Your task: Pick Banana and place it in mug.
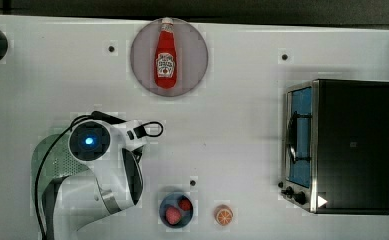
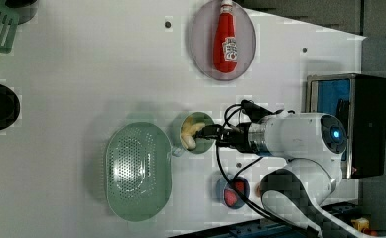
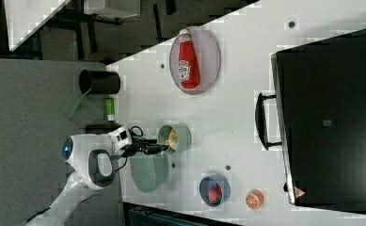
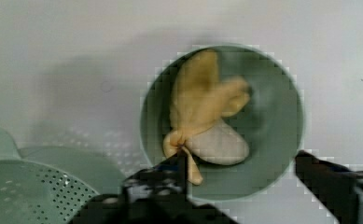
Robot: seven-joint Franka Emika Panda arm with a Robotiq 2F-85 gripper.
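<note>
1. Presently the banana [image 4: 207, 112] lies inside the mug [image 4: 282, 140], its stem tip up against the rim nearest the gripper [image 4: 244, 182].
2. The gripper hangs just over that side of the mug with its fingers [image 4: 160, 179] spread wide apart and nothing between them; one finger sits right beside the stem.
3. The mug [image 2: 196, 132] stands on the tabletop, well in from every edge, just beside the perforated bowl [image 2: 138, 171].
4. Judged status: placement looks complete; only the withdrawal remains.
5. Risk: the stem lies so close to a finger that a sideways pull-out could snag it and drag the banana back over the rim.
6. Risk: a low retreat could knock the mug, which looks light, and tip it towards the perforated bowl.
7. A straight lift clear of the rim appears safest.
</note>
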